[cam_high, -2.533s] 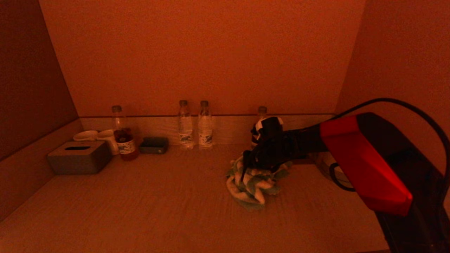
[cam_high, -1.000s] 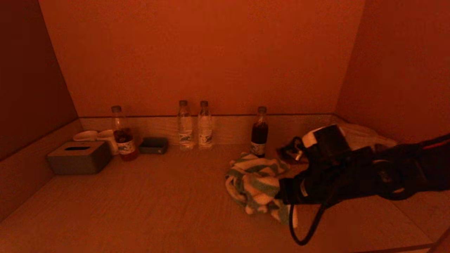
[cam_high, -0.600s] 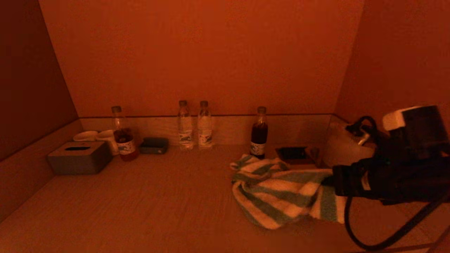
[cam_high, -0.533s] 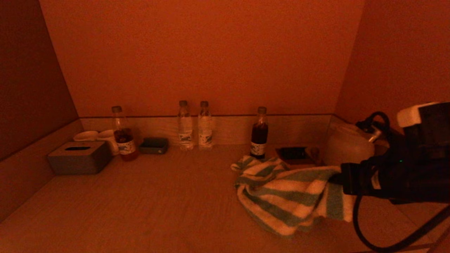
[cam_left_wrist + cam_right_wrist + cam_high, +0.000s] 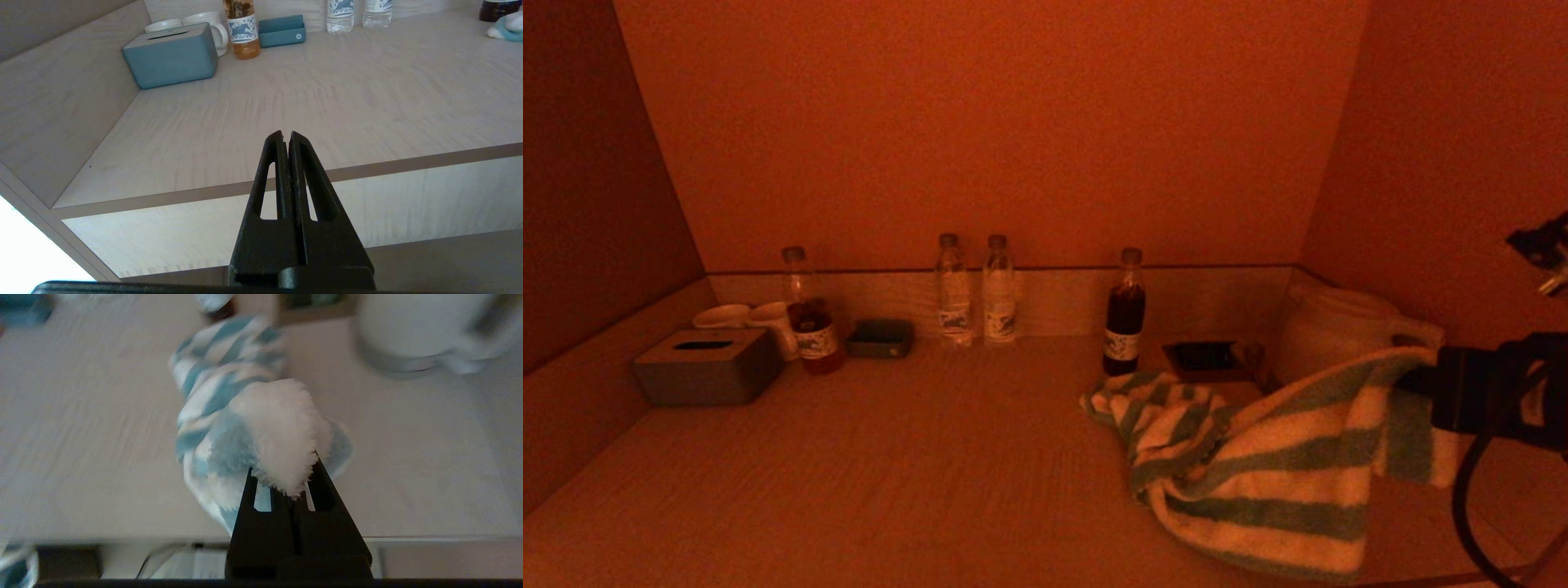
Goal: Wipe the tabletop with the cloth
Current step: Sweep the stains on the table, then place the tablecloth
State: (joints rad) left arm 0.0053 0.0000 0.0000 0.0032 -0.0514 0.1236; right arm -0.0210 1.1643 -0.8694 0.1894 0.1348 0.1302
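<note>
Pinching one fluffy edge of the striped cloth (image 5: 282, 433) between fully closed jaws, right gripper (image 5: 292, 486) raised at the right front of the tabletop (image 5: 915, 474), cloth stretched taut from there down to a bunched end lying near the dark bottle (image 5: 1125, 314) and white kettle (image 5: 1327, 331). Parked off the front edge with jaws pressed together on nothing, left gripper (image 5: 286, 141), facing the tissue box (image 5: 171, 59).

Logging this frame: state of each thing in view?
Right gripper: shut on striped cloth.
Blue-and-white striped cloth: one end lifted, the rest trailing on the tabletop.
Left gripper: shut, empty, at the table's front edge.
Dark drink bottle: upright, capped.
</note>
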